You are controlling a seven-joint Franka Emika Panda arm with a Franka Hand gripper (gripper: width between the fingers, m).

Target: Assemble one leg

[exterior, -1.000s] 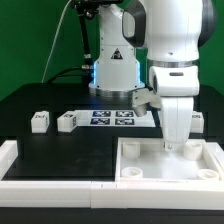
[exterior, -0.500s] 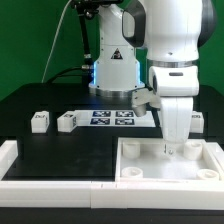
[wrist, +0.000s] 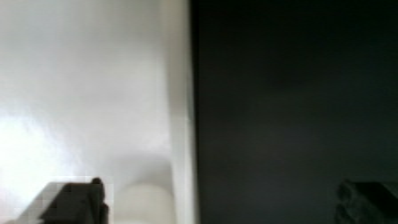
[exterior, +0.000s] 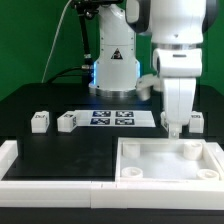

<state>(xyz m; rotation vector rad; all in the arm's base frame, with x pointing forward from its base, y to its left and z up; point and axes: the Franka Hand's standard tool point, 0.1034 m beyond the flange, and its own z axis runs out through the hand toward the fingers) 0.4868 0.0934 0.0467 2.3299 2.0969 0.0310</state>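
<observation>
Four legs show in the exterior view, small white blocks with marker tags: two (exterior: pixel 40 121) (exterior: pixel 67 121) at the left on the black table, and two (exterior: pixel 197 122) at the right, one just behind my gripper (exterior: pixel 173 128). The gripper hangs above the far edge of the large white panel (exterior: pixel 170 160), which has round corner sockets. In the wrist view the gripper (wrist: pixel 222 205) is open and empty, its dark fingertips (wrist: pixel 71 200) wide apart. They straddle the panel's edge, with white panel (wrist: pixel 89 90) on one side and black table on the other.
The marker board (exterior: pixel 112 118) lies flat at the middle back, in front of the robot base. A white raised rail (exterior: pixel 20 165) runs along the front left. Green backdrop behind.
The arm has risen and drawn back a little from the panel's far right socket. The gripper has opened and is empty. The parts have not moved.
</observation>
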